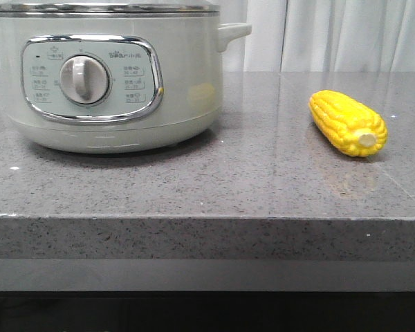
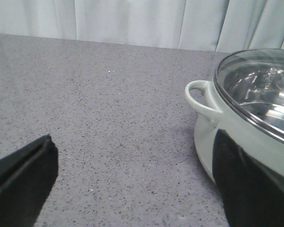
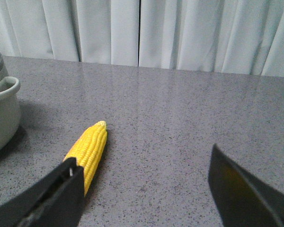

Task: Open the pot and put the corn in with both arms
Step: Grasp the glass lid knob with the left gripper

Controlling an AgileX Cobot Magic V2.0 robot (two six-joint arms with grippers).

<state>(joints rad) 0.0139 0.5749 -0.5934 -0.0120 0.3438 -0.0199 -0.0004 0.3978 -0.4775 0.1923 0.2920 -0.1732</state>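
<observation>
The pot (image 1: 111,76) stands lidded on the grey counter (image 1: 249,180), left of centre; the corn (image 1: 347,123) lies well apart to its right, back from the front edge. Both the left gripper (image 2: 132,189) and the right gripper (image 3: 146,194) hang spread wide, holding nothing.

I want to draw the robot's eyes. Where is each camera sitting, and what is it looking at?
Front view: low at the counter's near edge, facing forward at the pot and corn; no robot parts show.
Left wrist view: on the left arm, facing the pot's lid; open left gripper shows.
Right wrist view: on the right arm, facing the corn; open right gripper shows.
All three share the pot.
</observation>
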